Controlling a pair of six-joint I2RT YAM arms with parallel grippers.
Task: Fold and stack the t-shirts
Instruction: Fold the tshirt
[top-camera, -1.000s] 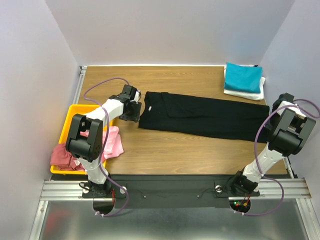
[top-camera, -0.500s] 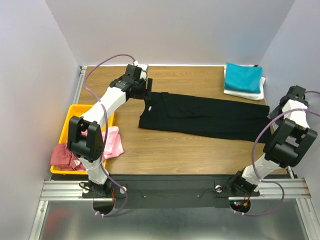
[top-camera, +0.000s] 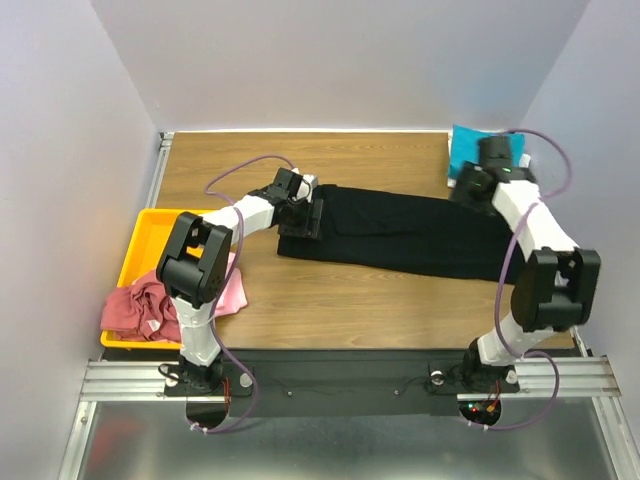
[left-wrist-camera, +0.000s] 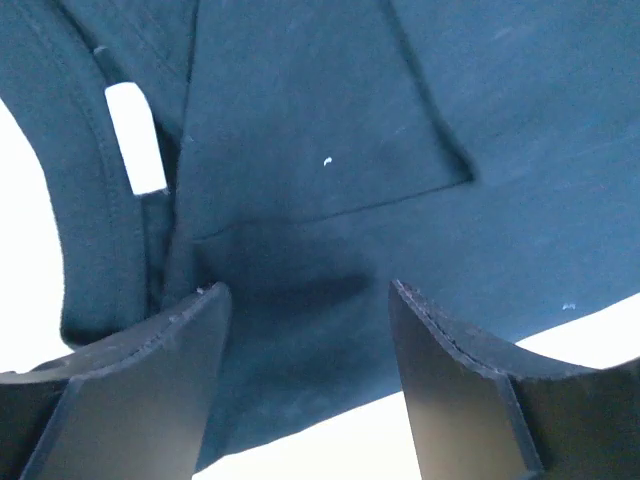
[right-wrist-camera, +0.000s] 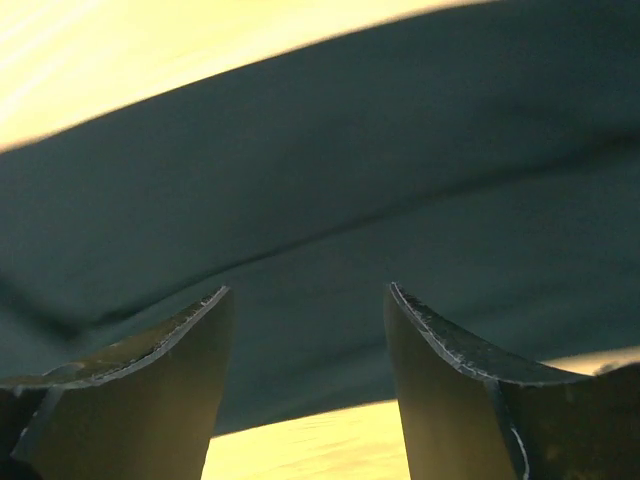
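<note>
The left jaws stand wide with nothing between them, their dark, rough-edged fingers (left-wrist-camera: 150, 390) poised just over the black t-shirt (left-wrist-camera: 330, 200). There the soft matte knit shows a ribbed, stitched neckline with a small white label (left-wrist-camera: 135, 140) and a straight folded edge running across it. The right jaws are also spread wide and empty, with curved dark fingers (right-wrist-camera: 460, 400) above a smooth, slightly blurred stretch of the same black cloth. One long crease crosses that stretch, and the bright wood of the table shows along both edges. From above, the black t-shirt (top-camera: 420, 235) lies flat as a long narrow band across the middle of the wood-grain table (top-camera: 350, 300). Its collar end is under the left jaws and its right half is under the right jaws. Just beyond the right jaws, in the far right corner, a folded teal t-shirt (top-camera: 462, 148) rests on a white t-shirt (top-camera: 526, 160), and the right arm (top-camera: 530, 225) hides part of both. At the left edge sits a yellow plastic tray (top-camera: 150, 230) with smooth raised walls. A crumpled dusty red t-shirt (top-camera: 135, 310) is heaped in its near end, and a rumpled pink t-shirt (top-camera: 232, 290) spills over its side onto the table. The white-and-black left arm (top-camera: 195, 270) reaches over this tray. Purple cables (top-camera: 240, 175) loop from both arms, and pale plain walls close in the table on three sides.
</note>
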